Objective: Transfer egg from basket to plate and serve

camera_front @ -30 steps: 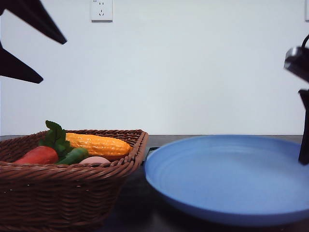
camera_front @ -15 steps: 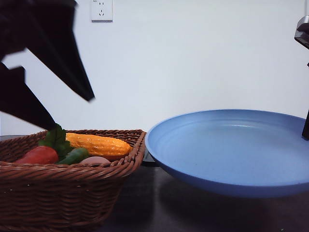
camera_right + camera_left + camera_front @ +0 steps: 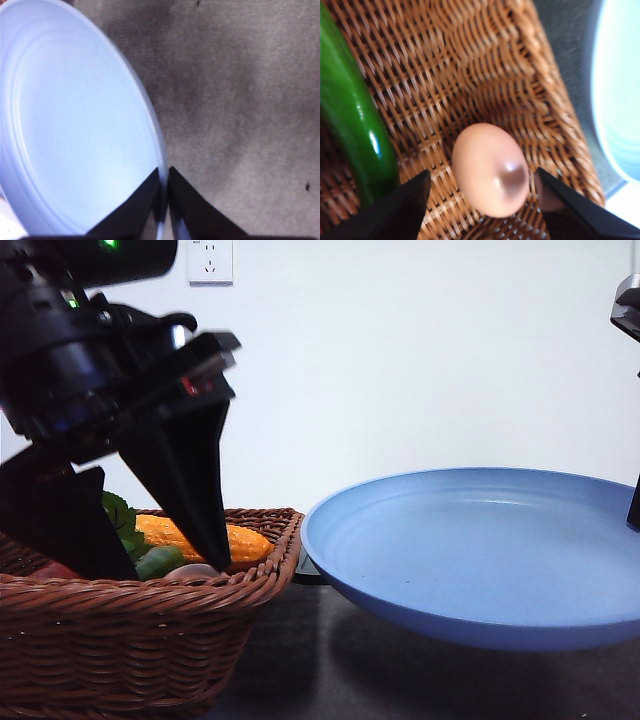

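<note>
The egg (image 3: 490,169), pinkish-brown, lies on the floor of the wicker basket (image 3: 470,65) near its corner; in the front view a sliver of the egg (image 3: 196,570) shows over the basket rim (image 3: 150,592). My left gripper (image 3: 482,172) is open and straddles the egg, one finger on each side, not touching it. In the front view the left gripper (image 3: 165,568) reaches down into the basket. The light blue plate (image 3: 480,550) hangs tilted above the table. My right gripper (image 3: 164,174) is shut on the rim of the plate (image 3: 75,125).
A green cucumber (image 3: 350,125) lies beside the egg, a finger's width away. Yellow corn (image 3: 245,538) and green leaves (image 3: 122,520) sit further back in the basket. The dark table (image 3: 240,100) runs under the plate. The plate's edge nearly meets the basket corner.
My left gripper came down from high up into the basket and now straddles the egg. The plate rose off the table a second ago and has since held still.
</note>
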Available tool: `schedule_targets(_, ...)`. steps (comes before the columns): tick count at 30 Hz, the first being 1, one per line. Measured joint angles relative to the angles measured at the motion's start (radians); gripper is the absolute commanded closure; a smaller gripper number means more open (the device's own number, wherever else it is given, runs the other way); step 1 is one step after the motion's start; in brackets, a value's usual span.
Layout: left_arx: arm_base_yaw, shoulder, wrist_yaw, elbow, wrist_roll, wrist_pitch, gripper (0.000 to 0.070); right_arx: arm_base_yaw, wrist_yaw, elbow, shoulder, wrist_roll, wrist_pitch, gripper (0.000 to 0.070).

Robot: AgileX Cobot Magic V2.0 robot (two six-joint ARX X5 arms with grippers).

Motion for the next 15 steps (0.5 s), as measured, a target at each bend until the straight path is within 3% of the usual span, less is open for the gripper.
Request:
schedule_targets(9, 0.0, 0.042, 0.011, 0.0, -0.001, 0.017, 0.0286, 0.0, 0.0, 0.0, 0.0, 0.0, 0.0, 0.07)
schedule_targets(15, 0.0, 0.042, 0.015, 0.0, -0.001, 0.025, 0.0437, 0.0, 0.0, 0.0, 0.0, 0.0, 0.0, 0.07)
